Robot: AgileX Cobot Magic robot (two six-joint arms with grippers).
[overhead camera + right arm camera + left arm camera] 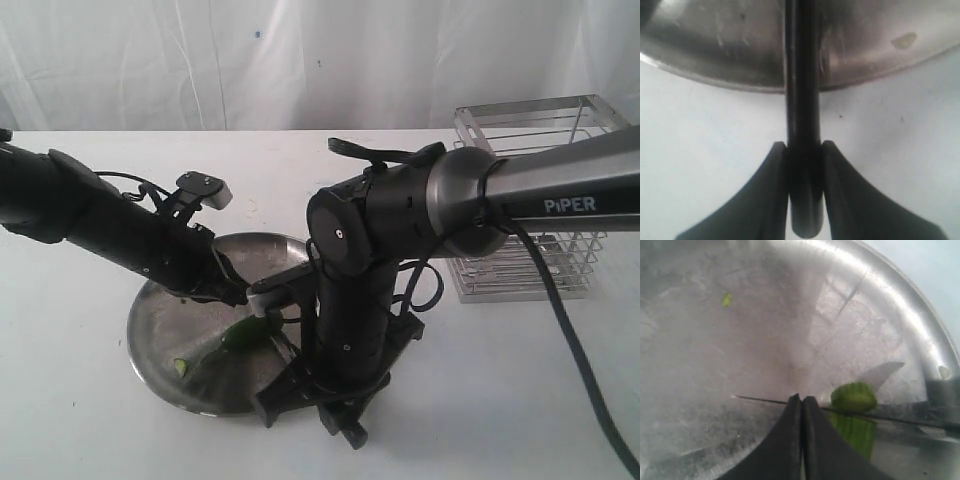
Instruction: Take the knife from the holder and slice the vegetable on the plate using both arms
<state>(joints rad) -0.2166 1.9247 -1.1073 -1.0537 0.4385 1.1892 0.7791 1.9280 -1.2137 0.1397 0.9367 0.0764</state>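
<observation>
The steel plate (160, 330) lies on the white table with the green vegetable (245, 335) on it. My left gripper (238, 294) reaches over the plate; its fingers (790, 420) are pressed together just beside the vegetable (855, 400), with nothing seen between them. The black knife (765, 400) shows edge-on as a thin dark line crossing the vegetable's cut end. At the plate's front rim my right gripper (285, 385) is shut on the knife handle (802, 100), which runs in over the plate rim (715, 80). In the exterior view the right arm hides part of the blade.
The silver wire holder (530, 200) stands at the back right on the table. A small loose green slice (180, 367) lies on the plate's front left, seen also as slice (726, 300) and slice (903, 41). The right arm's bulky elbow (400, 215) hangs above the plate.
</observation>
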